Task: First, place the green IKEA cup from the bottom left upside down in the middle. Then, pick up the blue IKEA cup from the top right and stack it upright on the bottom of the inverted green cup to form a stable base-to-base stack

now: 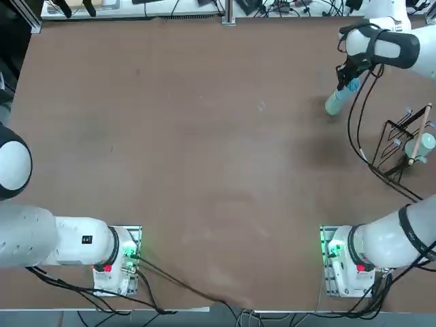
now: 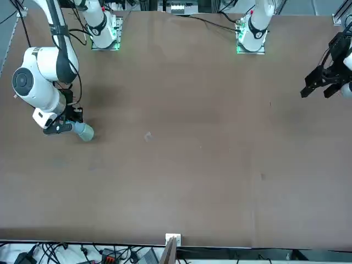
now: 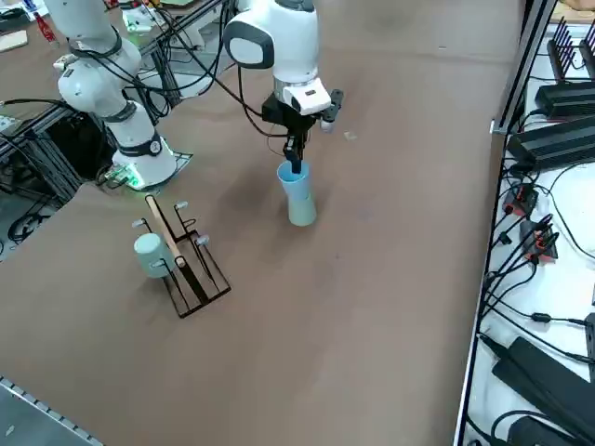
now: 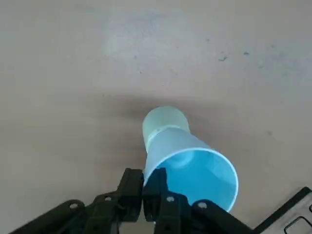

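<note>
The top view looks down; the front faces six o'clock. Close wrist and raised three-o'clock views share the blue cup [image 4: 195, 170].

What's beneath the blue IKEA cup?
Beneath the blue IKEA cup is the green IKEA cup, rim seemingly down. The inverted cup's base is covered, so how well they meet can't be seen.

A black wire rack [image 3: 200, 274] stands on the brown worktop [image 3: 307, 344], and a pale whitish cup [image 3: 152, 255] sits at its side, with a light wooden rod [image 3: 163, 223] close by. Small pale caps show on ends of the rack's wires. Beyond the worktop's edge, black boxes [image 3: 548, 376] and dark cables [image 3: 530, 316] lie on a white surface [image 3: 474, 409]. A metal post [image 2: 169, 250] stands at the worktop's far edge.
</note>
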{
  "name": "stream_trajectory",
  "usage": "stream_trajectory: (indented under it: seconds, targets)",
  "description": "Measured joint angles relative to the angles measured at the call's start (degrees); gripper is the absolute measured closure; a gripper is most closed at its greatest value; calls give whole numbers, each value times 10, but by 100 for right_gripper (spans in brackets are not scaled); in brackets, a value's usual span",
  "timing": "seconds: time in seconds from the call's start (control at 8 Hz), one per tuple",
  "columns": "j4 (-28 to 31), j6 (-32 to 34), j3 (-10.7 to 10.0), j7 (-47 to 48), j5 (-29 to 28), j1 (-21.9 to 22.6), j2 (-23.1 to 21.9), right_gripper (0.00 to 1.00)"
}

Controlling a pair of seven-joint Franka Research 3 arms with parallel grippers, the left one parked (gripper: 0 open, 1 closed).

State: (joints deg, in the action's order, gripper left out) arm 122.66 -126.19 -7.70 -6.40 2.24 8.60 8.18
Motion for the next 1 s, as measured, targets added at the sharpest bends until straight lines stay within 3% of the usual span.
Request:
stream_trajectory:
  seconds: [0.12, 0.5, 1.0]
  targets:
    - [0, 0, 0, 0, 0, 0, 2, 88]
    - [0, -1, 0, 0, 1, 0, 6, 36]
    - [-2, -2, 0, 0, 1, 0, 6, 29]
